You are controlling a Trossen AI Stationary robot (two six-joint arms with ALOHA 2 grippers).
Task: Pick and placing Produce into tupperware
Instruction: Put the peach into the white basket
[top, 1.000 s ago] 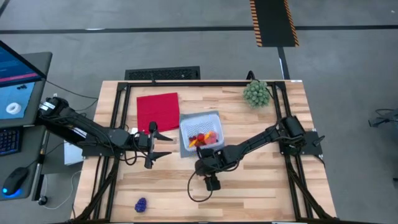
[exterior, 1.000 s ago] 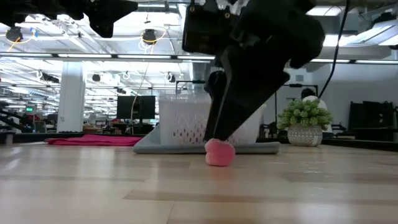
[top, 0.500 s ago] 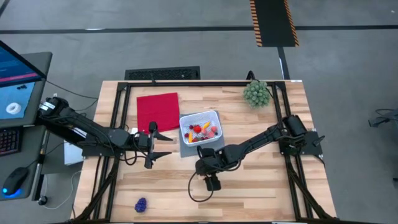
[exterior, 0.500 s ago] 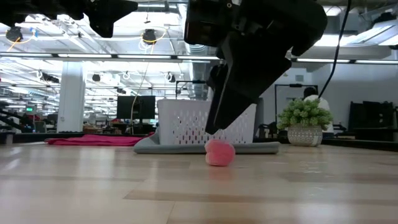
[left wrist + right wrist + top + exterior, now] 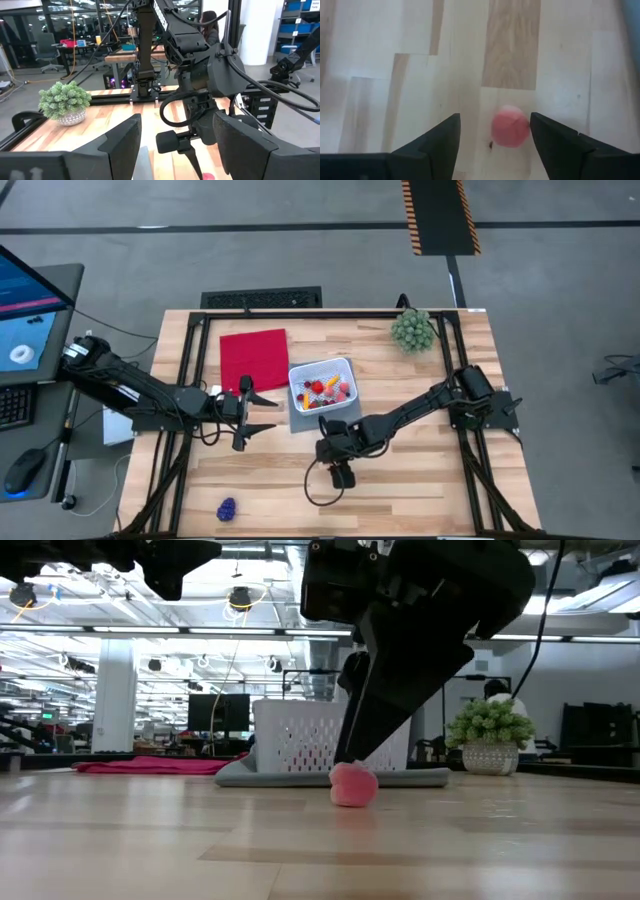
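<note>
A small pink piece of produce lies on the bare wood just in front of the tupperware. My right gripper points steeply down over it, open. One finger stands on each side of the pink piece, which lies nearer one of them. The high view hides the piece under that gripper. The white tupperware rests on a grey mat and holds several red and orange pieces. A purple grape bunch lies near the front left. My left gripper hangs open and level, left of the tupperware.
A flat red cloth lies left of the tupperware at the back. A green spiky plant in a pot stands at the far right corner. Bare wood stretches along the near edge and to the right.
The tupperware sat skewed toward the near right a second ago and now sits slightly turned, toward the back of its mat. My right gripper has stayed over the pink piece; its fingertips rose a little and came back down.
</note>
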